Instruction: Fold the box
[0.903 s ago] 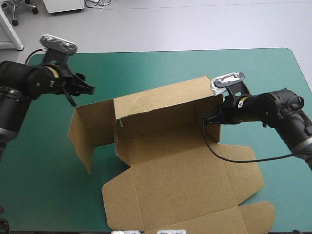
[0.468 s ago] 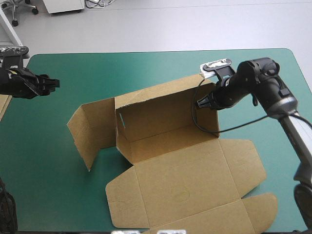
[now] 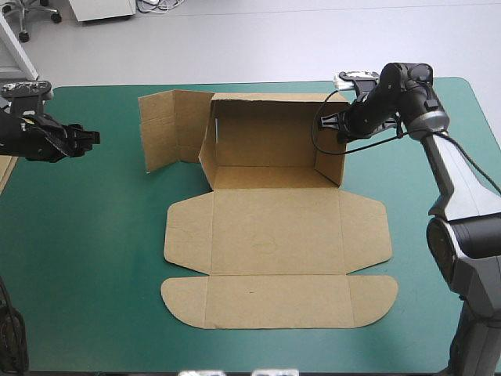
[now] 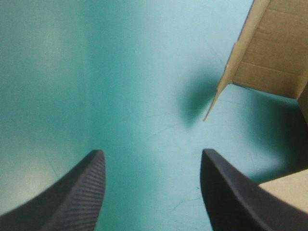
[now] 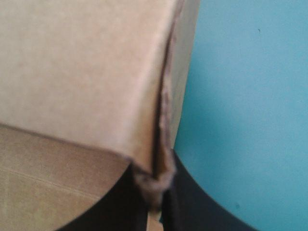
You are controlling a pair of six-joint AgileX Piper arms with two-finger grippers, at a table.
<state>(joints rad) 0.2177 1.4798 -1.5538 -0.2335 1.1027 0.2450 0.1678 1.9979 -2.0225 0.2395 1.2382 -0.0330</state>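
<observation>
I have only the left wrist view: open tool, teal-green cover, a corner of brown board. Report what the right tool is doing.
Observer: The right tool is shut on the box, pinching the top corner of the side wall nearest the table's right edge.
Operator: Now place my own tool against the box.
Observer: The left tool hangs near the table's left edge, apart from the box. The nearest board is a side panel that stands swung outward, not tucked in.
</observation>
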